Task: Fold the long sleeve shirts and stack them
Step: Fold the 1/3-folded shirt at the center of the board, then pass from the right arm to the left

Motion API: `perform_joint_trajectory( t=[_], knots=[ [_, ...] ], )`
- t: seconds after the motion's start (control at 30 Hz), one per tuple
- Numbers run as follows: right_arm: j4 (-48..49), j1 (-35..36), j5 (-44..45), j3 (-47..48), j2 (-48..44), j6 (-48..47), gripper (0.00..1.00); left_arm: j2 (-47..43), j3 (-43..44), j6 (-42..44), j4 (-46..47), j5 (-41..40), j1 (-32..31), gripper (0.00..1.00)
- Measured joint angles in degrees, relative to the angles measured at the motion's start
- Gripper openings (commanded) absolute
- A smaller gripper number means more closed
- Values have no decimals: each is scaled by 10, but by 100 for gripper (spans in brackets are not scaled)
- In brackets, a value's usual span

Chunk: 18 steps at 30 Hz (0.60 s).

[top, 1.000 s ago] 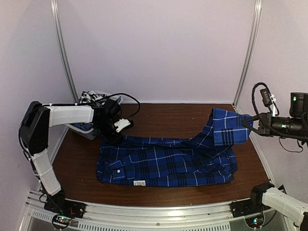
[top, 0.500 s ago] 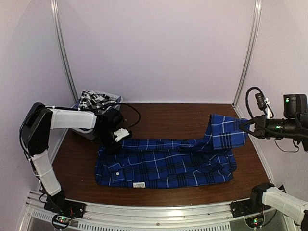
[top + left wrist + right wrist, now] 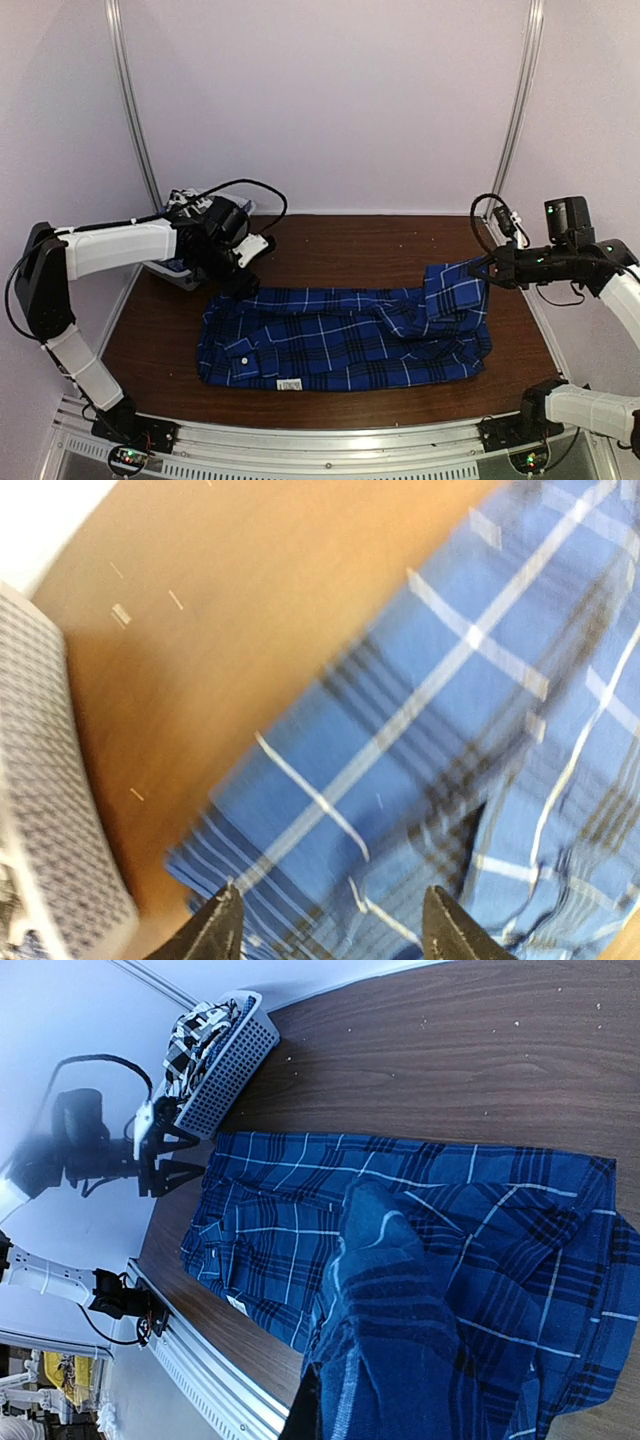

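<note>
A royal blue and navy plaid long sleeve shirt (image 3: 340, 335) lies spread flat across the table. My left gripper (image 3: 243, 278) hangs open just above the shirt's far left corner (image 3: 400, 730), with nothing between its fingertips (image 3: 222, 930). My right gripper (image 3: 488, 268) is shut on the shirt's right end and holds that end lifted, so the fabric (image 3: 400, 1360) bunches and drapes in front of its jaws. A black-and-white checked shirt (image 3: 195, 207) is piled in the white mesh basket (image 3: 225, 1065) at the back left.
The basket (image 3: 178, 268) stands against the left wall just behind my left gripper, and its mesh wall (image 3: 50, 830) is close to the fingers. Bare brown tabletop (image 3: 350, 245) runs behind the shirt. A metal rail (image 3: 330, 440) edges the near side.
My left gripper has opened and let go of the shirt's far left corner, rising slightly. My right gripper has carried the shirt's right end leftward and lower.
</note>
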Motion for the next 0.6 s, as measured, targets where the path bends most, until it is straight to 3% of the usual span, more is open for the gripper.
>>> perform_joint_trajectory(
  t=[0.13, 0.33, 0.6],
  knots=[
    [57, 0, -33, -24, 46, 9, 0, -28, -2, -14, 68, -12, -25, 66],
    [150, 0, -91, -28, 121, 34, 0, -45, -27, -3, 221, -21, -126, 68],
    [238, 12, -153, -28, 198, 73, 0, -3, -29, 119, 382, -37, -223, 70]
  ],
)
